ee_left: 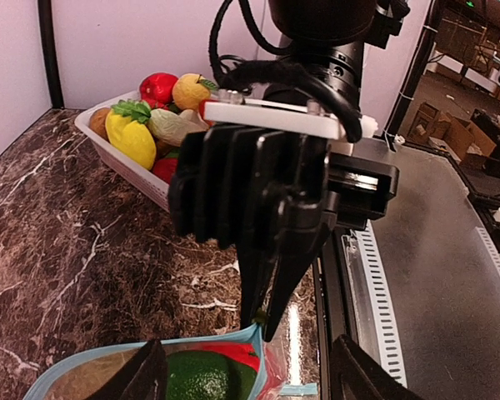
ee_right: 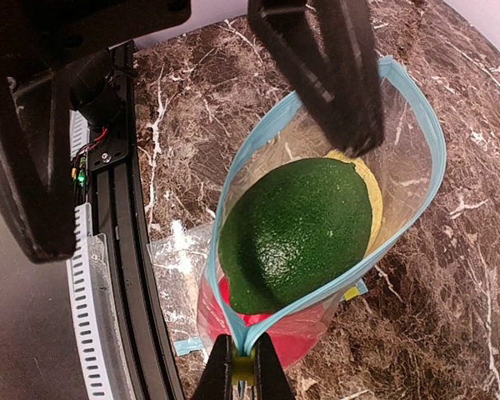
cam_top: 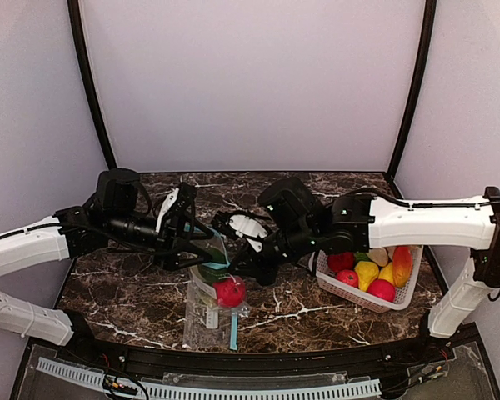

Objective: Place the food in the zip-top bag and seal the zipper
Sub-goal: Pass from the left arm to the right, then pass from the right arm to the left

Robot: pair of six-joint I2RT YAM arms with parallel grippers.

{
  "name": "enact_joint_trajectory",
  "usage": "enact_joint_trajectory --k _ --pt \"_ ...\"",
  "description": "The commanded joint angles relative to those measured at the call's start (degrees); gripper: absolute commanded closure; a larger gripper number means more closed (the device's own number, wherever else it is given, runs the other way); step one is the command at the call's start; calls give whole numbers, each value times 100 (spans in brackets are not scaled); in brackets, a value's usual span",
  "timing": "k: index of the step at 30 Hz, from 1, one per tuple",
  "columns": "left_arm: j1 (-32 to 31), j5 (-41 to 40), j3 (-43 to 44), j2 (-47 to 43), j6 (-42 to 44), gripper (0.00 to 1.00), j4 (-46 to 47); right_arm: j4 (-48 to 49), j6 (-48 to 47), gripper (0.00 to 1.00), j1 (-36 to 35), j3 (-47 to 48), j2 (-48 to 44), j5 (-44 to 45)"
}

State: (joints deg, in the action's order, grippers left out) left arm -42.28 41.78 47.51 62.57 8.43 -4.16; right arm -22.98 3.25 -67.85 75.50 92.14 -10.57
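A clear zip-top bag (cam_top: pixel 212 283) with a blue zipper rim (ee_right: pixel 417 108) stands open on the marble table. Inside it are a green fruit (ee_right: pixel 304 229), a yellow piece (ee_right: pixel 372 196) behind it and a red fruit (ee_right: pixel 304 333) below. My right gripper (ee_right: pixel 242 367) is shut on the near corner of the bag's zipper rim, and that pinch also shows in the left wrist view (ee_left: pixel 265 321). My left gripper (ee_left: pixel 250 379) hangs open over the bag's mouth, one finger (ee_right: pixel 337 75) above the green fruit (ee_left: pixel 204 377), holding nothing. More food (cam_top: pixel 367 273) lies in the basket.
A white slotted basket (cam_top: pixel 342 289) with red, yellow and orange toy fruit stands at the right, its rim (ee_left: pixel 108 150) in the left wrist view too. Flat clear plastic (cam_top: pixel 202 321) with a blue strip lies under the bag. The black table rail (ee_right: pixel 137 275) runs along the near edge.
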Motion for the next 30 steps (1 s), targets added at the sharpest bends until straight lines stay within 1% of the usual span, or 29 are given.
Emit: enact_joint_trajectory --k 1,2,6,14,16,17,18,19,21,24,26,27,28,30 --pt "-14 640 209 245 327 37 -100 333 -33 100 48 -116 -199 -77" --pt "-15 685 273 328 342 40 -180 352 -17 100 59 -135 -213 -69" --pt "-15 806 391 565 348 48 -617 454 21 100 108 -204 -313 -94" --pt "-14 571 299 676 309 57 -861 535 79 100 178 -244 -382 -176" --pt "-29 537 329 737 324 63 -943 549 88 100 183 -248 -382 -174" --pt "-31 517 347 763 330 68 -974 549 95 100 185 -247 -379 -175" --pt "-37 494 356 773 343 71 -977 551 98 100 185 -245 -372 -177" --pt "-46 487 367 792 333 79 -982 557 105 100 189 -246 -379 -171" --pt "-50 487 367 821 319 85 -982 549 121 100 193 -255 -403 -150" --pt "-62 449 346 854 314 89 -1015 587 153 100 200 -289 -432 -159" --pt "-73 408 339 874 317 96 -1038 602 185 100 203 -299 -442 -164" --pt "-76 357 339 857 309 99 -1040 602 212 96 209 -312 -449 -160" --pt "-78 322 334 842 304 99 -1038 604 238 90 211 -327 -466 -145" --pt "-72 187 300 751 263 99 -963 629 309 82 218 -406 -524 -107"
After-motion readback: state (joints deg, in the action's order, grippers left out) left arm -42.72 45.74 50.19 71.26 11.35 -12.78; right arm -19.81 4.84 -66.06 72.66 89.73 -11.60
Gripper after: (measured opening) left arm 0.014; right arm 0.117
